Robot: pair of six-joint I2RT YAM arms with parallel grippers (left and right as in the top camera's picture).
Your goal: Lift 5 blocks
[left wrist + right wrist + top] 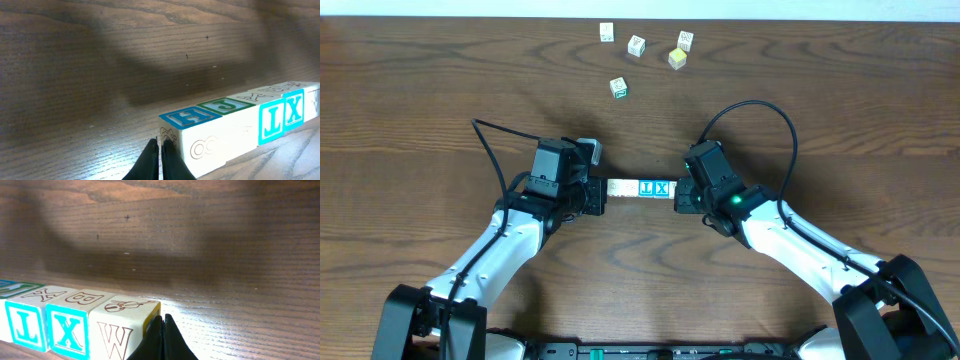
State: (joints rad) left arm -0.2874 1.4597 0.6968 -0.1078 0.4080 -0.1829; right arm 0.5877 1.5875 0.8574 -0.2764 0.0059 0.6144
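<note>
Row of blocks [640, 188]: lettered cubes set end to end in one straight line, with blue T and X faces showing. Left tool [160, 150]: fingers fully closed, gripping nothing, tips pressed against the row's H end. Right tool [162, 325]: likewise closed and empty-handed, tips against the row's W end. Whether the row is clear of the desk [420, 100] cannot be told. Five loose blocks [636, 45] lie well beyond the row.

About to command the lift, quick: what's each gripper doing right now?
Left gripper: closed, nothing between its fingers, tips against the H block ending the row.
Right gripper: closed, tips against the W block.
</note>
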